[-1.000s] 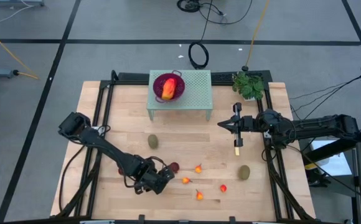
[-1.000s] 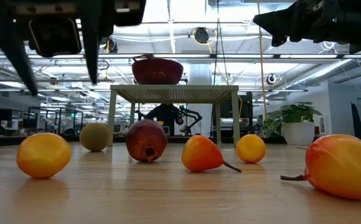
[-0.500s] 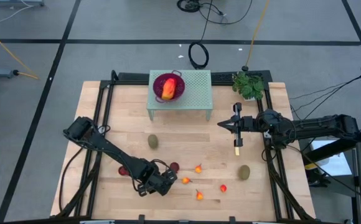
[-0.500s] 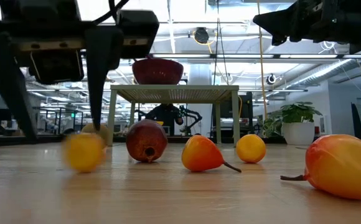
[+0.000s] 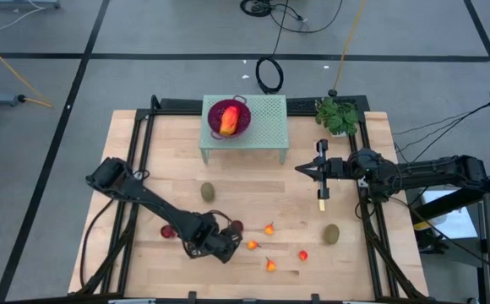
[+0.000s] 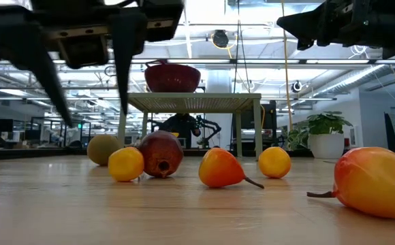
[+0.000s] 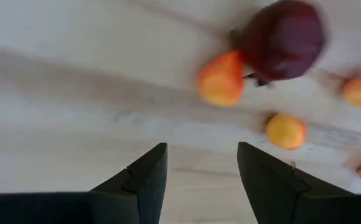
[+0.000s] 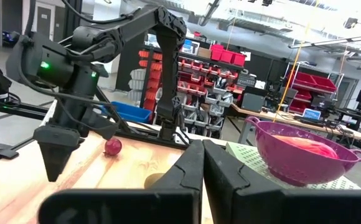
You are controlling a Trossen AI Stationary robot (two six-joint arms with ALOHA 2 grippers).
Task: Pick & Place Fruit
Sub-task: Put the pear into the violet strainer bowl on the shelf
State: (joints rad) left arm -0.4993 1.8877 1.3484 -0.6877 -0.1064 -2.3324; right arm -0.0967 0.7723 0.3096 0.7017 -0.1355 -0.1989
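Left gripper (image 5: 225, 246), fingers parted and holding nothing, is hovering low near the table's (image 5: 253, 190) front edge, beside a dark red ball (image 5: 237, 226) and small orange fruits (image 5: 252, 245). Right gripper (image 5: 302, 170), clenched, is waiting near the right edge. One oblong fruit (image 5: 227, 122) is lying in the purple bowl (image 5: 214, 112).

toy fruit (image 5: 269, 229) scattered, table front

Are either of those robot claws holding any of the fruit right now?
No. The left gripper hangs with jaws open and empty above the table, short of the small orange fruit. The right gripper is shut on nothing, away from the fruit.
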